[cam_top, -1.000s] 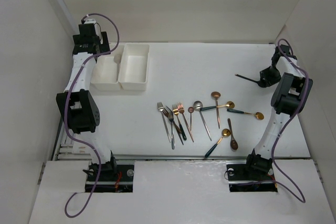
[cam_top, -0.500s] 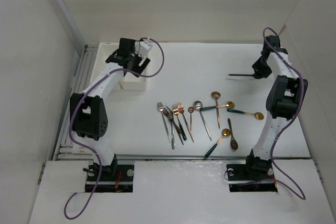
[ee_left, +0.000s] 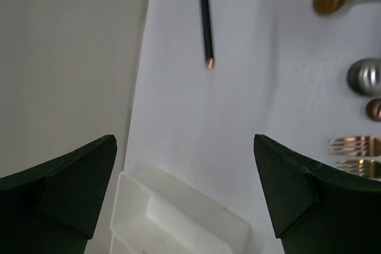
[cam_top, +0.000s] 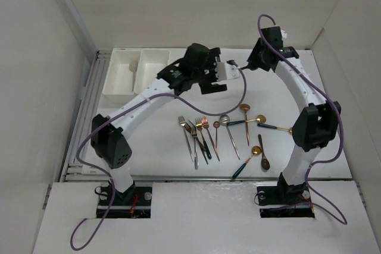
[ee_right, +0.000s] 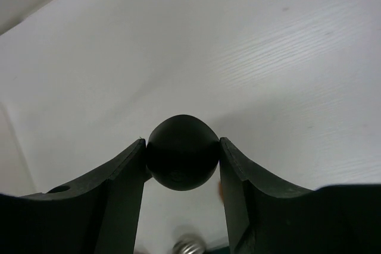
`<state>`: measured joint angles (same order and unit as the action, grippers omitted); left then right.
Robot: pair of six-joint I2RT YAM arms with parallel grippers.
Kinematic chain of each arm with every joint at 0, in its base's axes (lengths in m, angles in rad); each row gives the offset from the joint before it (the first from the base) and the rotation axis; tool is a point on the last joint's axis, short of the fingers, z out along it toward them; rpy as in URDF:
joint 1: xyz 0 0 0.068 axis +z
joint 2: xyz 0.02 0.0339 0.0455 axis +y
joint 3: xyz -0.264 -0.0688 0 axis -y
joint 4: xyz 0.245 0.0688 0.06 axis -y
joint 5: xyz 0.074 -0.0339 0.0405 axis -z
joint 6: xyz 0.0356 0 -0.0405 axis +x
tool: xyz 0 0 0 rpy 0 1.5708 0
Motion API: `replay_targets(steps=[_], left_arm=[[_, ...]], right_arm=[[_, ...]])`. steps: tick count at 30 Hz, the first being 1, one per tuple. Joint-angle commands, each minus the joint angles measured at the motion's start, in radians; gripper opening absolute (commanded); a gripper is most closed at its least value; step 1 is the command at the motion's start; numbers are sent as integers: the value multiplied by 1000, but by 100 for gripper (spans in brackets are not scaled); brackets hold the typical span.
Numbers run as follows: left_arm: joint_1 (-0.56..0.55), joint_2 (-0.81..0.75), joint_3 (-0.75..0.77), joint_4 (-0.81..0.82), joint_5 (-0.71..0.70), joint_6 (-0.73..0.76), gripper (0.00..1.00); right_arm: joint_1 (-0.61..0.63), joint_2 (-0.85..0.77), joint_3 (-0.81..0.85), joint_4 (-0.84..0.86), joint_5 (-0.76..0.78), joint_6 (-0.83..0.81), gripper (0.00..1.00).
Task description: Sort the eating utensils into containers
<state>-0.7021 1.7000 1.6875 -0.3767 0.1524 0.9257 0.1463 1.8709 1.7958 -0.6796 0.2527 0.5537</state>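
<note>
At far left, two white bins [cam_top: 137, 73]

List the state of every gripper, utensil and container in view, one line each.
left gripper: open wide, nothing between its fingers.
right gripper: closed on a dark utensil, held in the air.
white bins: upright, open-topped, a light-coloured utensil inside the left one.
forks: lying flat in a loose cluster, outside the bins.
spoons: lying flat, scattered, some crossing, outside the bins.
</note>
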Motion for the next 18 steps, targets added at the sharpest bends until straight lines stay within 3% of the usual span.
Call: replay_targets(steps=[1, 5, 10, 14, 15, 17, 18], left_arm=[[-59, 72, 100, -99, -13, -105, 99], [-85, 119, 121, -64, -13, -195, 99], [-94, 184, 164, -65, -134, -258, 98], [-85, 196, 153, -44, -154, -287, 86], [-76, 196, 153, -34, -154, -298, 76], [-66, 196, 143, -25, -165, -307, 67], [-66, 196, 143, -25, -175, -307, 67]], right_arm=[[93, -111, -7, 46, -53, 31, 0], [162, -163, -30, 46, -76, 40, 0], [223, -210, -82, 55, -76, 49, 0], [246, -222, -105, 90, -98, 60, 0], [256, -222, -105, 91, -98, 71, 0], [256, -222, -105, 91, -107, 80, 0], [256, -222, -105, 100, -107, 80, 0]])
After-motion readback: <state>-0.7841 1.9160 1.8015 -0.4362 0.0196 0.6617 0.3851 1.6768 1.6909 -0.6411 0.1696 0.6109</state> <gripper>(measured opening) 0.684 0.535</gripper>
